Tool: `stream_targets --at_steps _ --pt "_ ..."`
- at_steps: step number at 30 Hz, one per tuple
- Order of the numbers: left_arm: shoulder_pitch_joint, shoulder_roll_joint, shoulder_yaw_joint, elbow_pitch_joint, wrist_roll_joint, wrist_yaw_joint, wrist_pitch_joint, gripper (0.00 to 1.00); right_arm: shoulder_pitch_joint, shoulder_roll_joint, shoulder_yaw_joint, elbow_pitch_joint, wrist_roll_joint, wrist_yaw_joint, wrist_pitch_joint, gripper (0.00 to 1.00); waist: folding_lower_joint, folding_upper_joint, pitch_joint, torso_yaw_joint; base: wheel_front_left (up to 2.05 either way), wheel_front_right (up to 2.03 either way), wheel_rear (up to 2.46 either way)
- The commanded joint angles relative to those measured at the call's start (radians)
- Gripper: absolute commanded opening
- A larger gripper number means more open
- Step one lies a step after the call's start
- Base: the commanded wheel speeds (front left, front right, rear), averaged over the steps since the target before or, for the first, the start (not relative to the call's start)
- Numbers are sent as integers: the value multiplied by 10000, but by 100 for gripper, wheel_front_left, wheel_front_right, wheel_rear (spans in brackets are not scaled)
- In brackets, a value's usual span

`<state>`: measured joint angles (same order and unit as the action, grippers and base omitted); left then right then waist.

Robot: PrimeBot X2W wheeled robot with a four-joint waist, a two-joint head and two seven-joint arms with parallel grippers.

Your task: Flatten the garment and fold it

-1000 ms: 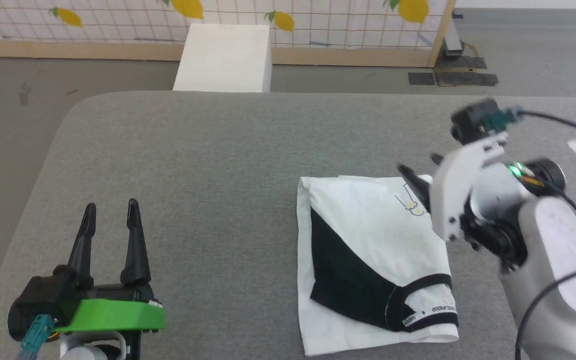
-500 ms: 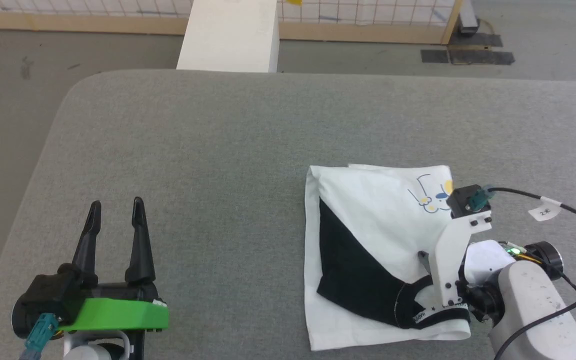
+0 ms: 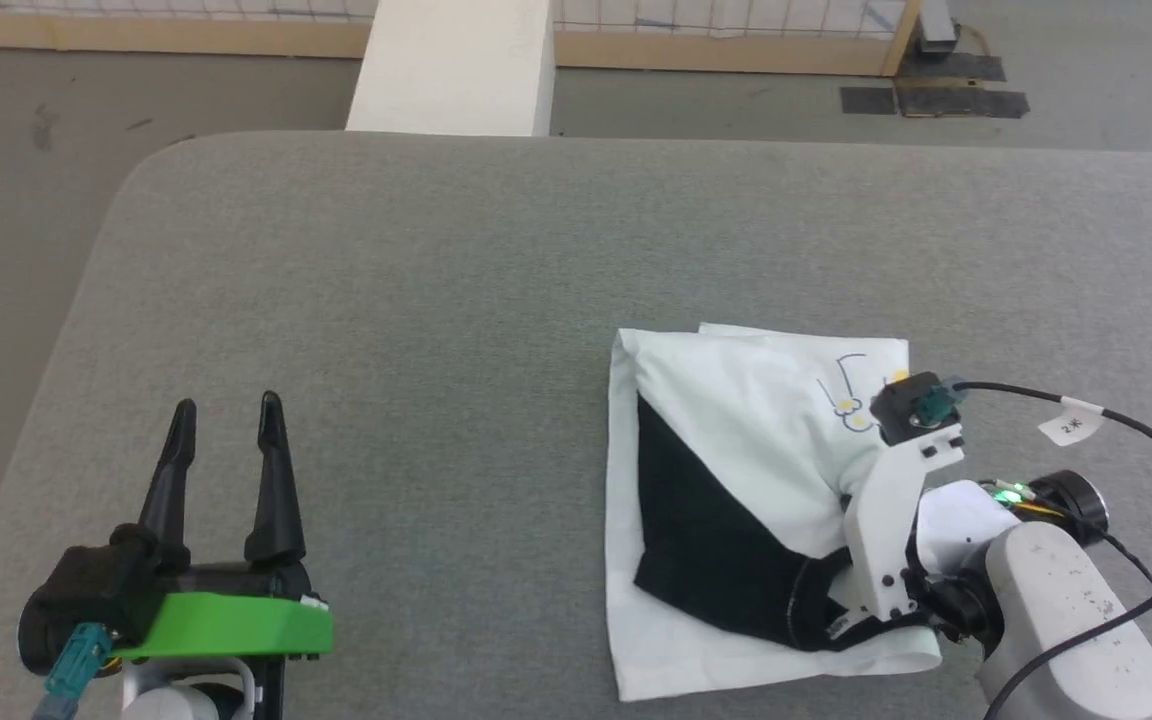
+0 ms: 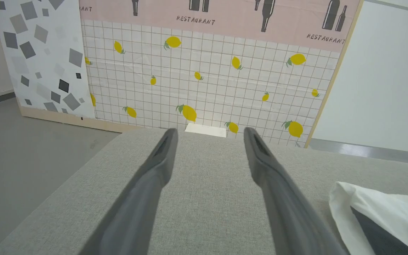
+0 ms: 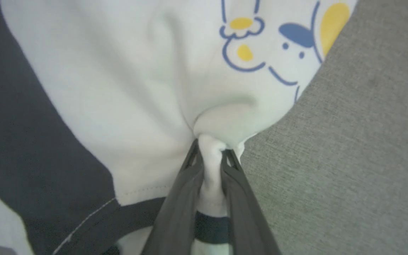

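Grey worktop carried the folded garment at four o'clock; the right gripper pinched a bunch of white cloth at its three o'clock edge. At eight o'clock the left gripper stood spread.

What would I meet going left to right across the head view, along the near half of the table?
The left gripper, fingers apart → bare grey table → the folded garment → the right forearm, at the garment's right edge.
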<state>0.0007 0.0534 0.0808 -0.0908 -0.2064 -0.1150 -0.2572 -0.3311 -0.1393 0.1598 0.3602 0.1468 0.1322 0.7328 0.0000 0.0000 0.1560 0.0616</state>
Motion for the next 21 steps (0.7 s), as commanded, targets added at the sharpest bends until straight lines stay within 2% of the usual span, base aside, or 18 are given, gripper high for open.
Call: stream_targets --at_steps 1,5,8,14,18,21 --pt "13 -27 35 -53 113 -72 -45 100 55 -311 318 76 189 -15 62 0 0 0 -60 -409 0 0 0" --pt "185 -27 161 -178 141 -82 -45 100 -356 -1232 1613 -261 727 -15 136 0 0 0 36 -1347 0 0 0" --pt "235 -26 312 -293 154 -86 -45 100 -949 -1780 2563 -378 1163 -15 39 0 0 0 199 -2408 0 0 0" --pt "115 -10 409 -425 208 -96 -45 100 -2312 -2275 4093 255 1826 -15 -501 0 0 0 601 -4155 0 0 0" --pt "-123 189 241 -549 350 -111 -45 100 -3201 -2652 4730 766 2163 -15 -941 0 0 0 1196 -4733 0 0 0" --pt "-370 463 107 -647 428 -121 -18 100 -3795 -3093 5100 1067 2279 -15 -1289 0 0 0 1736 -4848 0 0 0"
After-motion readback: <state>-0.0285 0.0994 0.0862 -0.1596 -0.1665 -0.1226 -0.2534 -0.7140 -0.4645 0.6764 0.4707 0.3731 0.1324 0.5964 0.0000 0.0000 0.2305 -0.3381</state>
